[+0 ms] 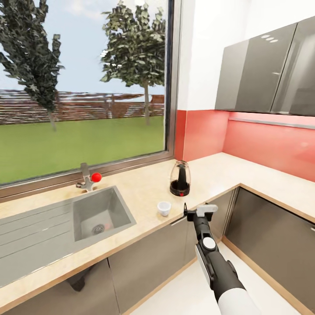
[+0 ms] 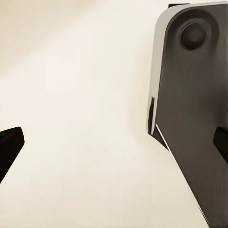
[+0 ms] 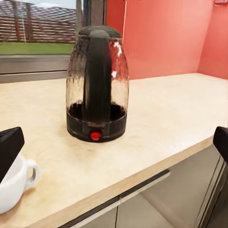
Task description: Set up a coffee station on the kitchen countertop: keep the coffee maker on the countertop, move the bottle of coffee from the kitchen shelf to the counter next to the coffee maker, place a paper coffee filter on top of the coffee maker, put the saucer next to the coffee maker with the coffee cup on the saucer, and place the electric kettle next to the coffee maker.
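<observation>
The electric kettle (image 1: 180,178), clear glass with a black base and a red switch, stands on the beige countertop (image 1: 144,188) right of the sink. The white coffee cup (image 1: 163,208) stands upright near the counter's front edge, a little left of and nearer than the kettle. My right gripper (image 1: 194,211) hovers open just off the counter's front edge, facing the kettle (image 3: 97,90), with the cup (image 3: 16,183) beside one finger. My left gripper (image 2: 114,145) is open with nothing between its fingers. The coffee maker, bottle of coffee, kitchen shelf, paper coffee filter and saucer are out of view.
An inset grey sink (image 1: 87,214) with a drainboard and a red-knobbed tap (image 1: 89,178) lies left of the cup. Behind is a large window; the counter turns a corner at the right under grey wall cabinets (image 1: 262,70). White floor lies below the arm.
</observation>
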Available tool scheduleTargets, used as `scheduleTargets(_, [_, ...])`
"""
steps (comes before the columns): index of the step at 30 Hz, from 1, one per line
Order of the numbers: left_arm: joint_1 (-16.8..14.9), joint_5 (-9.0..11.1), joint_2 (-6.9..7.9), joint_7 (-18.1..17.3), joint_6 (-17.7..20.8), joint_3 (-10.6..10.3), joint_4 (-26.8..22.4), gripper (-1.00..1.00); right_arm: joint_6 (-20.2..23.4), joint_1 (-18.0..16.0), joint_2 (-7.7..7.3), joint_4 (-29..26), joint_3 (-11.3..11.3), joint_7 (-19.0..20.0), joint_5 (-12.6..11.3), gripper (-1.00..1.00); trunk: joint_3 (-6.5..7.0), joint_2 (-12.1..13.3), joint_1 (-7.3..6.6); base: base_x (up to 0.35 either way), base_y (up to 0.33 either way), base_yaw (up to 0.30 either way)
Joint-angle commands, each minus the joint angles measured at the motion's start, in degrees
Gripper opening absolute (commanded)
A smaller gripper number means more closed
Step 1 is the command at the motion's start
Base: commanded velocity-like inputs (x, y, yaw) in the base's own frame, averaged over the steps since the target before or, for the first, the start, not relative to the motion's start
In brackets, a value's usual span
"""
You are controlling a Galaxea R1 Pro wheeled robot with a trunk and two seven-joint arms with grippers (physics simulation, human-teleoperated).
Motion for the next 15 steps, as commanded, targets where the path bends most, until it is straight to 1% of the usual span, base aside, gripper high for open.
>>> scheduleTargets(1, [-0.1,-0.4,0.01,0.2,-0.4,0.5,0.3,1.00,-0.2,0.0,0.06,0.1,-0.2,-0.1,0.6,1.00,-0.02,0.0,0.02,0.075,0.001,0.000])
scheduleTargets(4, [-0.1,-0.4,0.03,0.2,-0.3,0.5,0.3,1.00,-0.2,0.0,0.06,0.1,-0.2,-0.1,0.6,1.00,-0.02,0.0,0.02,0.198,0.000,0.000])
scheduleTargets(9, [-0.1,-0.4,0.10,0.2,1.1,0.5,0.3,1.00,-0.2,0.0,0.06,0.6,-0.2,-0.1,0.6,1.00,-0.02,0.0,0.02,0.256,0.000,0.000])
scheduleTargets(15, [-0.1,-0.4,0.10,0.2,1.3,0.5,0.3,1.00,-0.2,0.0,0.06,0.9,-0.2,-0.1,0.6,1.00,-0.02,0.0,0.02,0.053,0.000,0.000])
